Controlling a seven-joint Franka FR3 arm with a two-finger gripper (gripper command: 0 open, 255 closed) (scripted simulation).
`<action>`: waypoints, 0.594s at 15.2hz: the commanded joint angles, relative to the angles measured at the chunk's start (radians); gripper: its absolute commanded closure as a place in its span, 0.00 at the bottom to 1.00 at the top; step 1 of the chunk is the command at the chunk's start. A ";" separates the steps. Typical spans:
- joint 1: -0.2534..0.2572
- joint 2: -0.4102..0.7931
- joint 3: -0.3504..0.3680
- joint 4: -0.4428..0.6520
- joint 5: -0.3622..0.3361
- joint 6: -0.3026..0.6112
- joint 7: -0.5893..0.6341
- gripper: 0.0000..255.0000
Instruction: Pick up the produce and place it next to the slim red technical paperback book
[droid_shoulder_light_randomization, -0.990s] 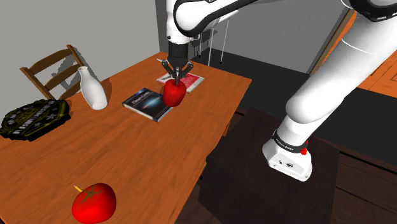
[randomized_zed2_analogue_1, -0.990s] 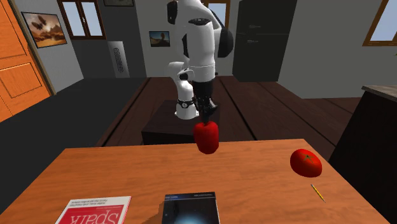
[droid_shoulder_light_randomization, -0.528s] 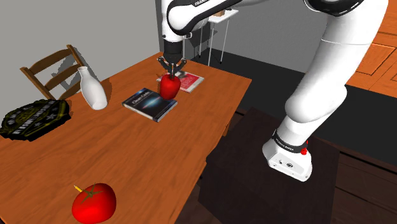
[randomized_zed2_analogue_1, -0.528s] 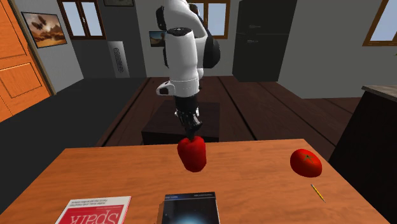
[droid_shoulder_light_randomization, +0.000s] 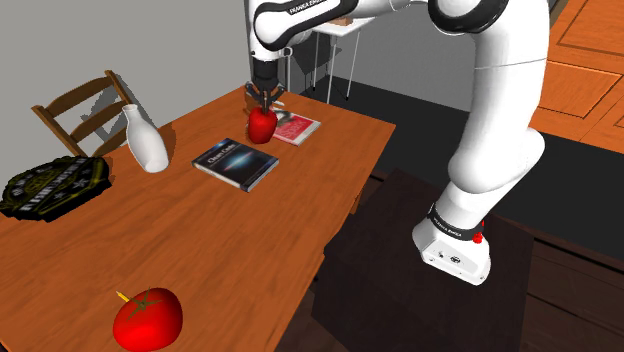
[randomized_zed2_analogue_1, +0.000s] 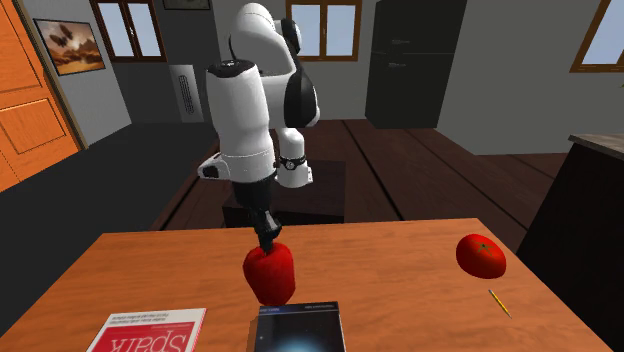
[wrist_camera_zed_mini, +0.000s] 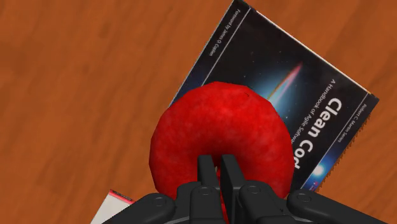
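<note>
A red pepper-like fruit (droid_shoulder_light_randomization: 262, 124) hangs just above the wooden table (droid_shoulder_light_randomization: 300, 230), and my gripper (droid_shoulder_light_randomization: 264, 100) is shut on its top. It sits between the slim red book (droid_shoulder_light_randomization: 296, 127) and the dark "Clean Code" book (droid_shoulder_light_randomization: 234, 162). In the second exterior view the fruit (randomized_zed2_analogue_1: 269, 275) hangs under the gripper (randomized_zed2_analogue_1: 268, 243), near the dark book (randomized_zed2_analogue_1: 298, 328) and to the right of the red book (randomized_zed2_analogue_1: 148, 330). From the wrist, the fingers of the gripper (wrist_camera_zed_mini: 216, 168) nearly meet on the fruit (wrist_camera_zed_mini: 222, 137), above the dark book (wrist_camera_zed_mini: 318, 102) and a corner of the red book (wrist_camera_zed_mini: 114, 205).
A red tomato (droid_shoulder_light_randomization: 147, 318) and a yellow pencil (randomized_zed2_analogue_1: 499, 302) lie at the table's near end in the shoulder view. A white vase (droid_shoulder_light_randomization: 146, 140), a dark round object (droid_shoulder_light_randomization: 55, 185) and a wooden chair (droid_shoulder_light_randomization: 80, 105) are at that view's left. The stand (droid_shoulder_light_randomization: 430, 270) is beside the table.
The arm has carried the fruit toward the shoulder view's upper left and lower, from over the dark book's edge to beside the red book. The grip has stayed shut.
</note>
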 joint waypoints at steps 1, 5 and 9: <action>0.008 0.072 -0.018 0.091 -0.025 -0.024 -0.016 1.00; 0.037 0.233 -0.053 0.322 -0.065 -0.098 -0.052 1.00; 0.089 0.437 -0.090 0.652 -0.096 -0.219 -0.104 1.00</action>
